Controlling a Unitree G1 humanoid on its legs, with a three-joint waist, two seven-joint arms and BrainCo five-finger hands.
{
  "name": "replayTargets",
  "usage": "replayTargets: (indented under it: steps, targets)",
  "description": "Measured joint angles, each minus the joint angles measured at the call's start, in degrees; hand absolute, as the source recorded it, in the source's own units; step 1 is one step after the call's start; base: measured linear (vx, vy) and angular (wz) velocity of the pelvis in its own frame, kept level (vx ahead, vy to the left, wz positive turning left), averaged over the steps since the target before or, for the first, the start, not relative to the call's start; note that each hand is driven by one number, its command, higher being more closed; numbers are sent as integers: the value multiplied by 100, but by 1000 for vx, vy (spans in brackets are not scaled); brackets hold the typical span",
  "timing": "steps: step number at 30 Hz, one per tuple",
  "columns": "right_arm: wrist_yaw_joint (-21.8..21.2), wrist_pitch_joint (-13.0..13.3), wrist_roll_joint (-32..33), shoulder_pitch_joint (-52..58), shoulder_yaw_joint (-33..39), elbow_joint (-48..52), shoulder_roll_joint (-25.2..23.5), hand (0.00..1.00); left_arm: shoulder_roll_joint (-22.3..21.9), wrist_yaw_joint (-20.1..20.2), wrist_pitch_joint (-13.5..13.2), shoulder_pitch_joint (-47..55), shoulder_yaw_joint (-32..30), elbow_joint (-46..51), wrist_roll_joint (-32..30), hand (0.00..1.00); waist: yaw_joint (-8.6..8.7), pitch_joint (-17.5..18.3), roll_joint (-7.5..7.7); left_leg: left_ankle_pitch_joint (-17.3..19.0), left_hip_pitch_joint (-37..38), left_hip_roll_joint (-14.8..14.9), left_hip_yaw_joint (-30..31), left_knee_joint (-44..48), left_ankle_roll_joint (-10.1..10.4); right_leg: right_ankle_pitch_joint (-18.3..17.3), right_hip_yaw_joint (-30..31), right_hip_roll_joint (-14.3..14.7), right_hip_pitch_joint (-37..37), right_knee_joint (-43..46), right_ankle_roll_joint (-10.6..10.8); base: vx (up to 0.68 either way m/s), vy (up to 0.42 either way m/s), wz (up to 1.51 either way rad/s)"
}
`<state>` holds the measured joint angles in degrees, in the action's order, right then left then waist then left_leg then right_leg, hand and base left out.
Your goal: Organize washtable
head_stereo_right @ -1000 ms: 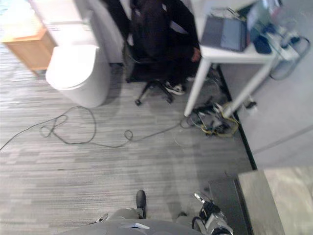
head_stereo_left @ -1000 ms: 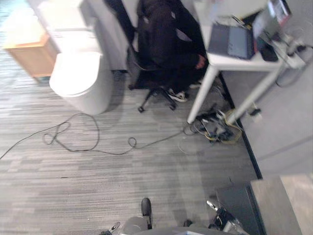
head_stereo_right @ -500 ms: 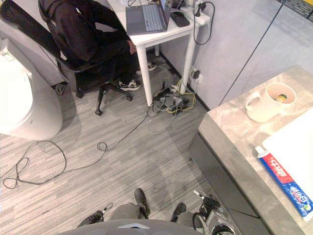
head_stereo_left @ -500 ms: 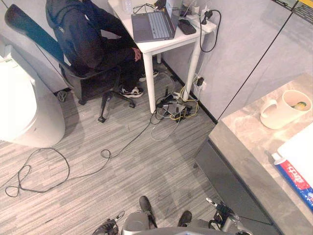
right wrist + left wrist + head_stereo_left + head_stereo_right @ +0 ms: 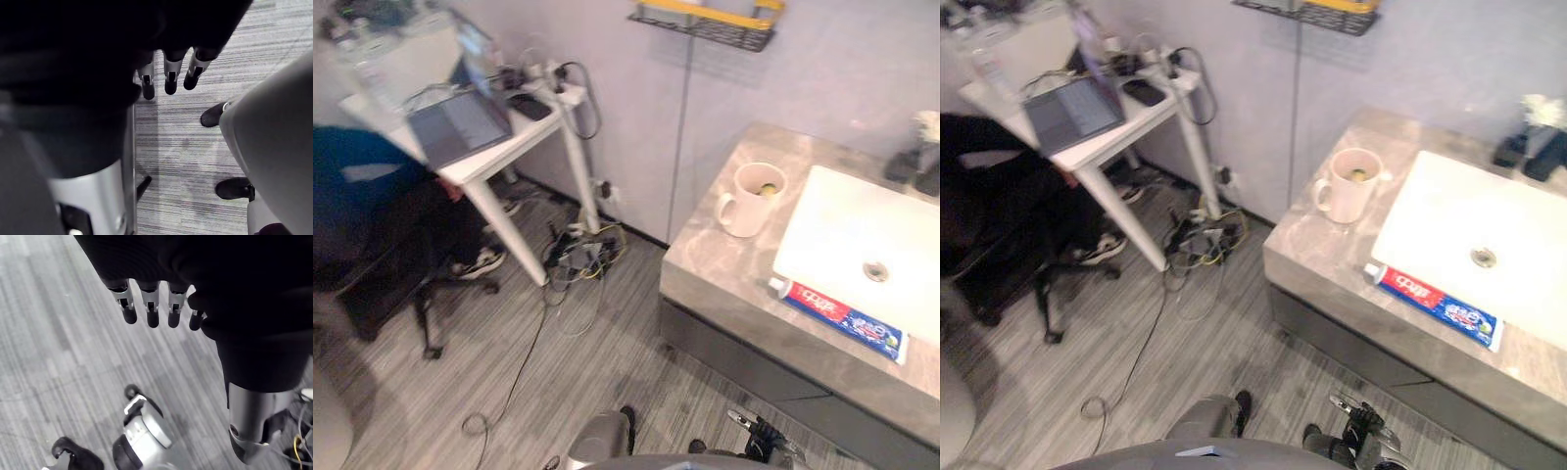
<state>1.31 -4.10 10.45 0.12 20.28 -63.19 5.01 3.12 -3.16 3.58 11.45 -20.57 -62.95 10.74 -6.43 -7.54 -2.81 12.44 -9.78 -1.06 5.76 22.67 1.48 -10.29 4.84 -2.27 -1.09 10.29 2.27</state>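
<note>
A grey stone washtable (image 5: 720,284) stands at the right with a white basin (image 5: 847,235) set in it. A cream mug (image 5: 744,201) with something yellow-green inside stands on the counter left of the basin. Along the basin's front rim lies a red and blue toothpaste tube (image 5: 842,318). Dark small items (image 5: 913,166) sit at the back right corner. My left hand (image 5: 152,313) hangs over the floor, fingers straight and holding nothing. My right hand (image 5: 170,78) hangs low beside the cabinet front, fingers straight and holding nothing; it also shows below the counter (image 5: 1363,431).
A black wire wall shelf (image 5: 705,22) with a yellow item hangs above the washtable. To the left stands a white desk (image 5: 499,147) with a laptop (image 5: 460,122); a person (image 5: 372,206) sits at it on an office chair. Cables and a power strip (image 5: 578,257) lie on the floor.
The camera has swung right: the toilet has almost left the view and more of the washtable with basin, mug and toothpaste has come in. Both hands still hang low.
</note>
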Motion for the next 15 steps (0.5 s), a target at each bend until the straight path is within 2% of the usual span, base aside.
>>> replayTargets:
  steps: [2,5,9,11,12,13,15]
  targets:
    - [-10,-3,-47,132,26,5,0,0,17,24,-2,-115,22,11,-5,0,110,131,59,60,102,-57,-160,-64,-97,-9,131,-83,6,-25,12,227,112,-46]
    - [-14,-20,-49,151,200,2,-42,0,87,27,-64,-390,32,33,-60,0,118,222,160,103,239,-90,-458,-201,-171,-5,278,-189,61,-73,62,159,61,-49]
    - [-14,-20,-58,141,251,7,-38,0,184,17,-109,-524,84,142,-64,0,131,203,176,172,309,-3,-834,-235,-272,26,433,-148,315,186,120,69,25,-57]
    - [-21,-22,-64,56,244,6,-55,0,215,5,-105,-508,77,187,-63,0,105,85,128,180,464,186,-1171,-279,-285,141,79,-68,647,688,288,-6,-26,-101]
    - [-24,-22,-80,36,244,6,-54,0,217,5,-106,-496,77,192,-63,0,104,59,89,186,506,260,-1269,-296,-298,192,-112,-92,684,738,290,-10,-43,-104]
    - [-38,-28,-94,-17,245,9,-33,0,221,6,-112,-473,79,229,-65,0,116,3,77,188,666,373,-1531,-372,-310,95,-1065,-375,732,1062,85,11,-23,-73]
    - [-56,-30,-106,24,245,2,-34,0,238,8,-115,-470,80,230,-66,0,128,-6,60,188,721,404,-1608,-338,-310,84,-1460,-593,701,1212,58,15,-1,-42]
